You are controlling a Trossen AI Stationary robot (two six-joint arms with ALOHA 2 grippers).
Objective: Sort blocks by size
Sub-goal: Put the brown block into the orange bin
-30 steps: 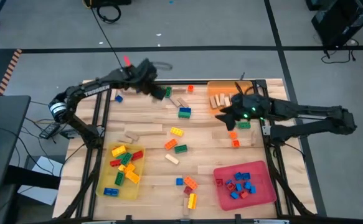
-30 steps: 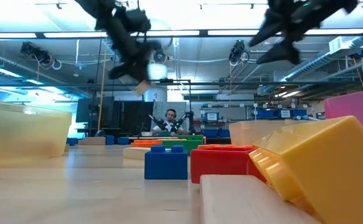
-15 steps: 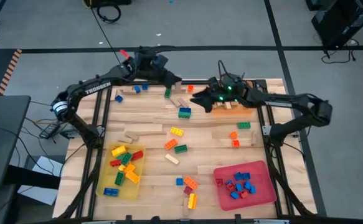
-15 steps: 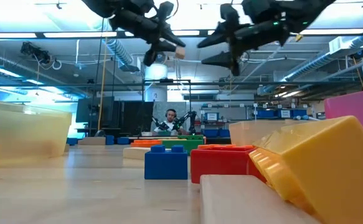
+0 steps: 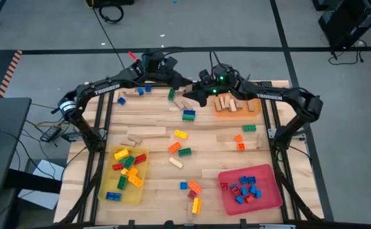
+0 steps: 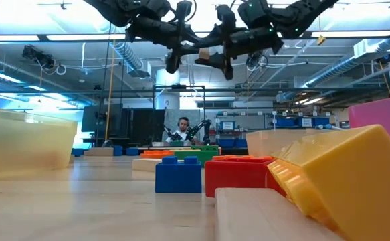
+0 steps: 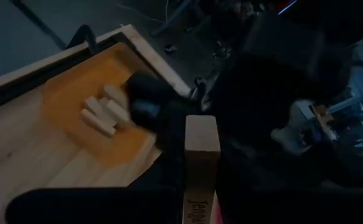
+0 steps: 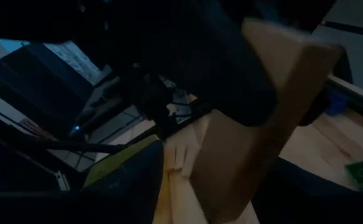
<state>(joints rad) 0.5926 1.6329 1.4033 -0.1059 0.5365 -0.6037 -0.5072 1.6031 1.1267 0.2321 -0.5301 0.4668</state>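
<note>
My left gripper (image 6: 181, 50) is shut on a tan wooden block (image 6: 205, 53) high above the table's far edge, pointing nearly level toward the table's right. My right gripper (image 6: 219, 48) faces it from the right, open. Its fingers stand above and below the block's free end (image 7: 201, 127). In the high view both grippers (image 5: 180, 86) (image 5: 196, 95) meet over the far middle of the table. Other blocks lie loose on the wooden table (image 5: 153, 159) and in three trays. My left gripper pinches the wooden block between its two fingers at the end nearest the wrist (image 7: 200, 199). The block lies along the fingers and sticks out level past them, lifted clear of the table. My right gripper stands around the block's free end; whether its fingers touch it, I cannot tell.
An orange tray (image 5: 252, 107) with tan wooden pieces sits at the far right, a yellow tray (image 5: 140, 194) with mixed bricks at the near left, and a red tray (image 5: 265, 197) with small bricks at the near right. Loose bricks (image 5: 184, 151) are scattered across the middle.
My right gripper has swung from over the table's right side toward the far left, up to my left gripper, tipping to nearly level. My left gripper has risen a little and tipped from pointing down to nearly level, turning the block's free end toward the right gripper.
</note>
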